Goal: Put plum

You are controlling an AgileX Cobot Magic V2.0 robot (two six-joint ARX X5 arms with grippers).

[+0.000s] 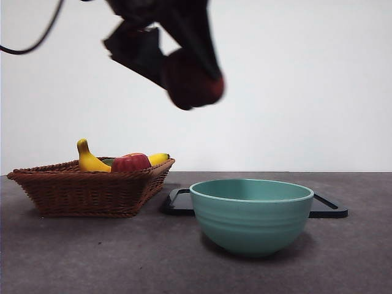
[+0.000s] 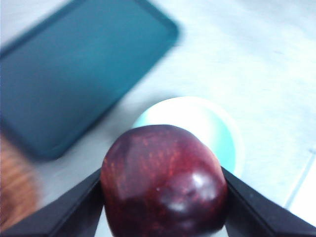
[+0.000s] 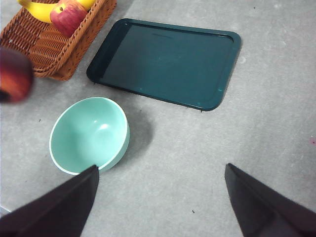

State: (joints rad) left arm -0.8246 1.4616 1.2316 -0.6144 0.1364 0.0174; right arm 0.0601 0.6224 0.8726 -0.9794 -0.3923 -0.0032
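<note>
My left gripper (image 2: 165, 190) is shut on the plum (image 2: 165, 185), a glossy dark maroon fruit held between both jaws. High in the front view that gripper (image 1: 190, 76) hangs in the air with the plum (image 1: 195, 82), above and left of the green bowl (image 1: 251, 214). The left wrist view shows the bowl (image 2: 197, 121) right beneath the fruit. A blurred edge of the plum (image 3: 15, 74) shows in the right wrist view. My right gripper (image 3: 160, 190) is open and holds nothing, well above the table.
A wicker basket (image 1: 86, 190) on the left holds a banana (image 1: 90, 160) and a red apple (image 1: 130, 163). A dark tray (image 3: 165, 61) lies flat behind the bowl (image 3: 89, 134), beside the basket (image 3: 54, 47).
</note>
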